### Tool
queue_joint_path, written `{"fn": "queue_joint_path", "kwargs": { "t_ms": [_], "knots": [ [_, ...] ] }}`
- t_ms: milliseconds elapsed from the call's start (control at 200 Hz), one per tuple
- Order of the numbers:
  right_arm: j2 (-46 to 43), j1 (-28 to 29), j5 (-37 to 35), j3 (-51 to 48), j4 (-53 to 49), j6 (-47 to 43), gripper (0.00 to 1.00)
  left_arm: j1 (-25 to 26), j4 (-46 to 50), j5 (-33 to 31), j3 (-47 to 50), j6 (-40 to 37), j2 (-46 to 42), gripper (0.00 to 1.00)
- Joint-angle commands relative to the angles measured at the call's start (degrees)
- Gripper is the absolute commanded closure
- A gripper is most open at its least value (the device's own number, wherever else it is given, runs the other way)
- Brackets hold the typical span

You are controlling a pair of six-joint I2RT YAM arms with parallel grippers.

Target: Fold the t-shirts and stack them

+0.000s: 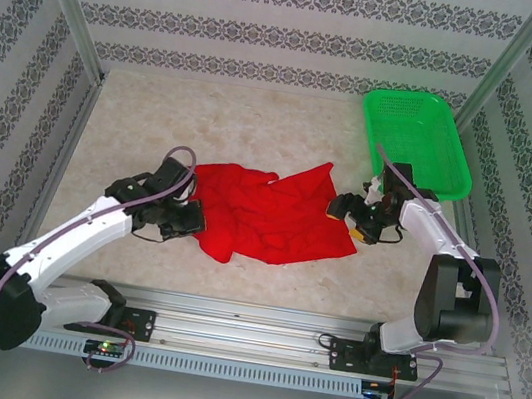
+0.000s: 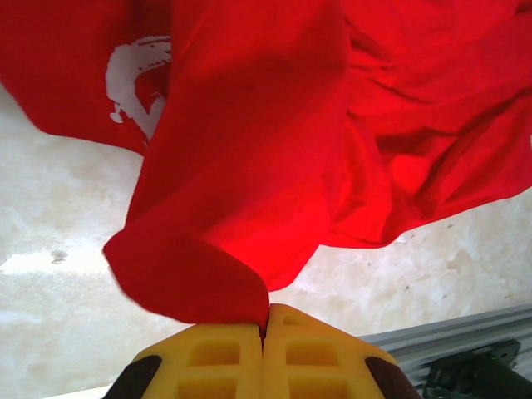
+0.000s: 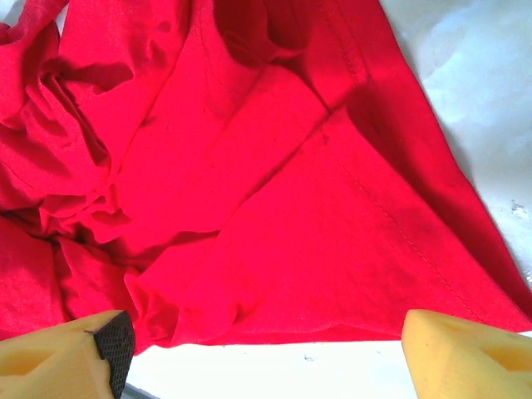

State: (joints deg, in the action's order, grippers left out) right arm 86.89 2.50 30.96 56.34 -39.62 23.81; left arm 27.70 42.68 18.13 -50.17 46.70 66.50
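Ok, from the top: the beige marbled table [image 1: 257, 127] carries one bright red cloth t-shirt [image 1: 273, 216]. It lies crumpled around the middle of the surface, a bit nearer the near edge than the far one. Its long axis runs roughly left to right, from one arm to the other. A pointed flap reaches toward the far-right corner, where the green plastic mesh basket [image 1: 419, 143] sits well apart from the cloth.

The left gripper [image 1: 192, 216] is at the shirt's left end. In the left wrist view its yellow fingers are closed flush together [image 2: 266, 320], with a fold of red cloth pinched between them and draped away over the table. A patch of white print [image 2: 137, 79] shows on that side, so part of the front faces up there.

The right gripper [image 1: 345, 212] is at the shirt's right edge with its jaws wide and nothing between them. In the right wrist view the gap [image 3: 266, 353] straddles the cloth's near edge. The shirt lies straight ahead of the fingertips [image 3: 465, 349], its edge crosswise to them and bare table just below it. A stitched hem [image 3: 399, 224] runs diagonally toward the right fingertip.

Judgement: the left end is held and the right end is free. The right arm is the nearer one to the loose edge. A short advance and a dip should bring that edge between the jaws. The risk is catching one layer of a bunched fold.
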Motion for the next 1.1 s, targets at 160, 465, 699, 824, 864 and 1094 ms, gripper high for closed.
{"fn": "queue_joint_path", "kwargs": {
  "t_ms": [160,465,699,824,864,1094],
  "knots": [
    [0.46,0.61,-0.46,-0.79,-0.31,-0.04,0.16,1.12,2.29,-0.23,-1.37,-4.72,3.6,1.0],
    [1.36,0.66,-0.46,-0.26,0.06,0.0,0.16,5.31,-5.16,3.47,-9.37,-7.57,17.98,0.95],
    [1.0,0.59,-0.62,-0.53,-0.42,-0.41,0.16,5.5,-10.4,6.29,-14.08,-6.03,22.23,0.55],
    [0.77,0.66,-1.14,-0.15,-1.28,-1.22,0.16,5.52,-11.69,6.6,-13.29,-2.9,17.26,0.4],
    [0.82,0.58,-1.25,-0.05,-1.49,-1.4,0.16,5.52,-11.66,6.41,-12.59,-1.69,15.11,0.38],
    [1.61,0.27,-1.09,0.48,-1.78,-2.05,0.16,5.43,-6.32,1.59,-4.93,4.25,2.16,0.34]
  ]
}}
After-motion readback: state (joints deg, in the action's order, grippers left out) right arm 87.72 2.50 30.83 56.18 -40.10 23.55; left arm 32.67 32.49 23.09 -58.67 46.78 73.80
